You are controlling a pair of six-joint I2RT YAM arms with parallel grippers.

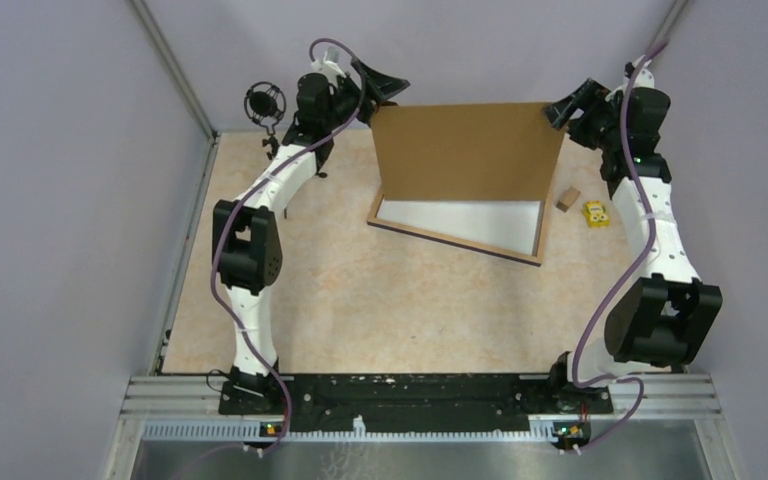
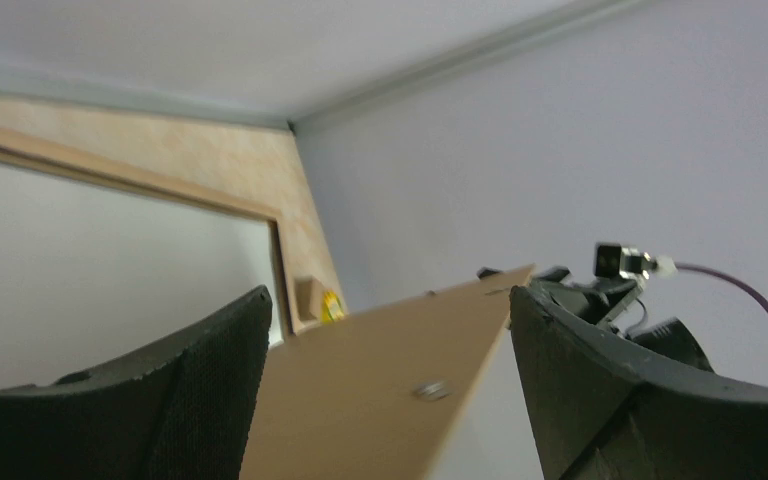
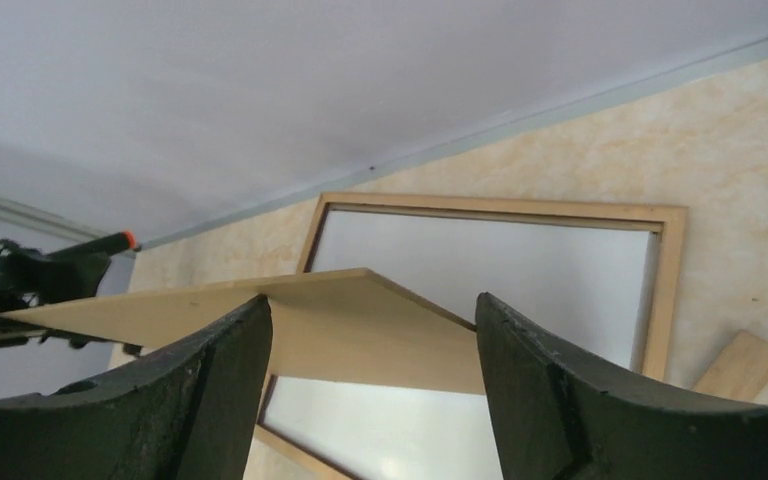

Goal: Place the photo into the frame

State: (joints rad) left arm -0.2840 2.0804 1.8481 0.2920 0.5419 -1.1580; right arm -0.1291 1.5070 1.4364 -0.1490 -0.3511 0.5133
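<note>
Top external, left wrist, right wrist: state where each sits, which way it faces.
Top external: above, behind the bases, looking down on the table; both arms, left tool, right tool show.
Left wrist: on the left arm, facing along the backing board toward the right tool; own fingers show.
Right wrist: on the right arm, facing the frame and left tool; own fingers show.
Shared: both wrists see board, frame.

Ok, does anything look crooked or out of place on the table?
Yes. The frame lies skewed to the table's edges, and the brown backing board is propped at a slant over it, top corners between the left hand and right hand, rather than lying flat. A small wooden block lies loose beside the frame.
</note>
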